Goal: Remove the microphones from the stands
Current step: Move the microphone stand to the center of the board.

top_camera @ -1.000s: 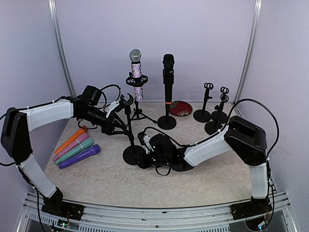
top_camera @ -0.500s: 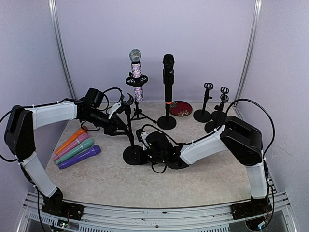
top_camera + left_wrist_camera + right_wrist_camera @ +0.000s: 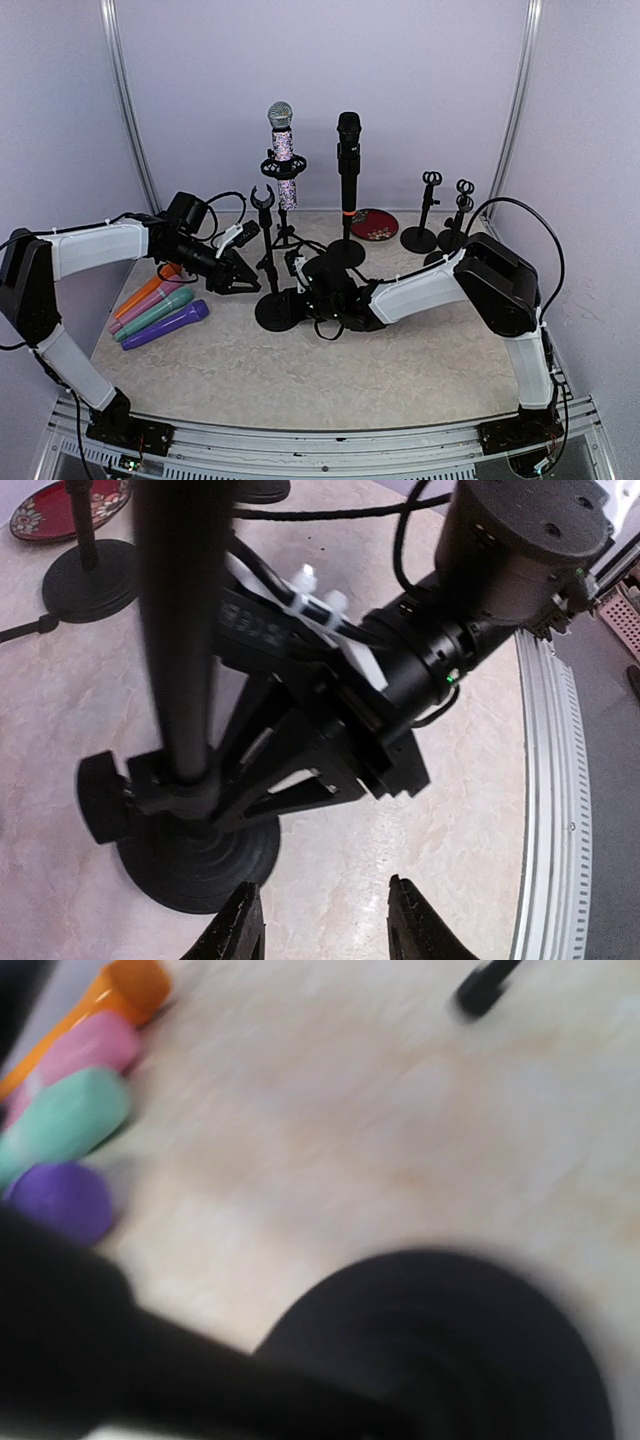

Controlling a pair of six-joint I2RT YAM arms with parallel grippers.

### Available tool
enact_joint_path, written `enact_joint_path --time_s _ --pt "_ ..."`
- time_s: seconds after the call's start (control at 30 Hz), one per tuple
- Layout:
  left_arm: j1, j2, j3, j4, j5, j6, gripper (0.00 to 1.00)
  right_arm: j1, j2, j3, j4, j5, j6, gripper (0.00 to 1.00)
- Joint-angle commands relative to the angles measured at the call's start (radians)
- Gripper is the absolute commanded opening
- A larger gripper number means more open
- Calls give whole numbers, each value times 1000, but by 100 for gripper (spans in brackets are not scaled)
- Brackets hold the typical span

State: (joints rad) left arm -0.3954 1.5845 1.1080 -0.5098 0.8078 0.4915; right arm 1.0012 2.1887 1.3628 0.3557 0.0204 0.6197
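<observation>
A sparkly microphone (image 3: pixel 281 150) stands in a tripod stand at the back. A black microphone (image 3: pixel 348 160) stands in a round-base stand beside it. In front of them is an empty black stand (image 3: pixel 266 250) with a round base (image 3: pixel 272 312). My left gripper (image 3: pixel 238 280) is open and empty, just left of this stand's pole; the left wrist view shows its tips (image 3: pixel 320 895) over the table beside the base (image 3: pixel 200 865). My right gripper (image 3: pixel 293 292) is shut on the stand's lower pole (image 3: pixel 185 750). The right wrist view is blurred and shows the base (image 3: pixel 440 1350).
Orange (image 3: pixel 148 285), pink, teal (image 3: pixel 155 312) and purple (image 3: pixel 165 324) microphones lie side by side on the table at the left. A red plate (image 3: pixel 374 223) lies at the back. Three empty stands (image 3: pixel 445 235) stand at the back right.
My left gripper has moved off the empty stand's pole to the left of it. The stand's clip now stands free and upright. My right gripper has shifted slightly along the base.
</observation>
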Motion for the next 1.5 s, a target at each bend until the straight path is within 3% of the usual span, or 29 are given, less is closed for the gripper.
enact_joint_path --time_s 0.0,0.13,0.3,0.43,0.63,0.8,1.03,1.27,1.47 --pt "-7 -6 23 -79 92 38 41 -33 -4 24 -49 67 -107 17" --pt "14 -20 56 -139 98 50 41 -43 -67 -36 -79 152 -153 18" --pt "119 -95 51 -174 139 47 41 -14 -213 -193 51 243 -196 57" --pt "242 -160 40 -207 138 69 41 73 -274 -208 154 359 -267 66" --pt "296 -219 -25 -173 84 52 42 161 -181 0 156 474 -427 67" --pt "298 -227 -52 -159 77 43 42 185 -94 129 82 645 -464 61" --pt "297 -237 -66 -139 87 33 42 211 -42 137 325 839 -671 53" --pt "298 -266 -102 -123 88 46 42 221 -98 55 597 743 -822 59" --pt "298 -269 -95 -128 89 43 42 209 -116 104 647 647 -847 56"
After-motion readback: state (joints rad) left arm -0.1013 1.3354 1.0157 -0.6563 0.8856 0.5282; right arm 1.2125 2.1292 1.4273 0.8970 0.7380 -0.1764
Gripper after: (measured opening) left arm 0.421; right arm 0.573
